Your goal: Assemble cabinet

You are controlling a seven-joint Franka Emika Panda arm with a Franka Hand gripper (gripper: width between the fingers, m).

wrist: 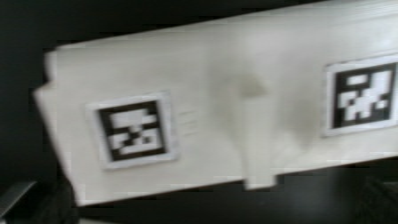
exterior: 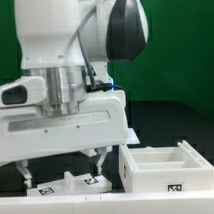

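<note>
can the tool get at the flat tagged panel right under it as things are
Probably yes. The tool hangs open above the white panel, and nothing shows between them. The box stands off to the exterior view's right, so a straight descent looks free.

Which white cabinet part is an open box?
The compartmented box at the exterior view's right; the smaller tagged pieces under the gripper look flat.

white cabinet, black-and-white square tags
</note>
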